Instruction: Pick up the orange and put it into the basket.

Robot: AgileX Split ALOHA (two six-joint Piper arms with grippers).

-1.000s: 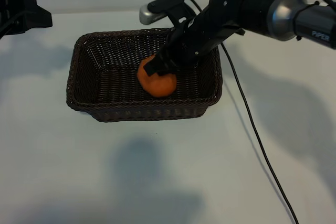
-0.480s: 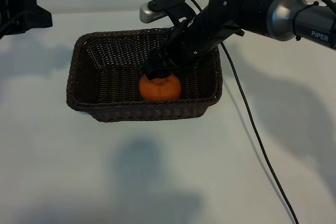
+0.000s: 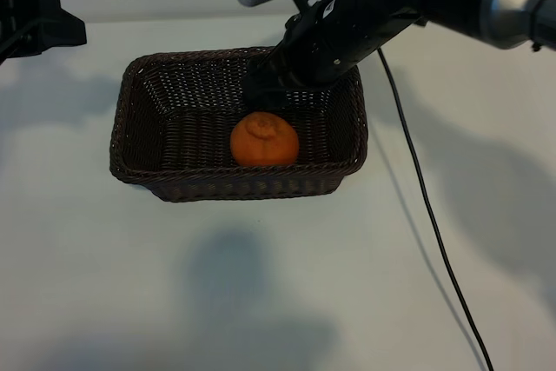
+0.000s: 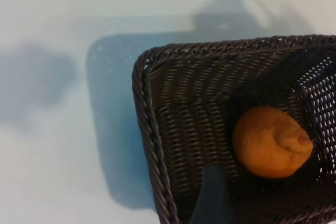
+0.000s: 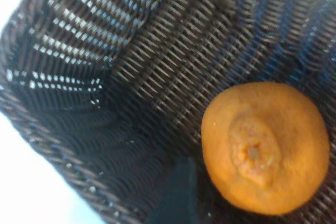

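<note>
The orange [image 3: 264, 139] lies on the floor of the dark wicker basket [image 3: 139, 128], close to the long wall nearest the exterior camera and a little toward the right half, its stem dimple facing upward. Nothing touches it. The right gripper [image 3: 265, 93] hangs above the basket's far side, just over and behind the fruit, pointing steeply down into the basket; its dark fingers stand clear of the orange with a visible gap between them and the peel, and nothing is held, though how wide the jaws stand is hard to make out against the dark weave. In the right wrist view the orange [image 5: 265, 148] fills the lower corner on the woven floor, with one dark fingertip [image 5: 176, 192] showing beside it without touching. The left arm [image 3: 39, 23] is parked at the table's far left edge, well apart from the basket; its jaws are wide apart and empty, one dark finger [image 4: 212, 195] showing in its own wrist view over the basket's rim [image 4: 144, 129]. A black cable [image 3: 426, 215] trails across the white table [image 3: 261, 284].
</note>
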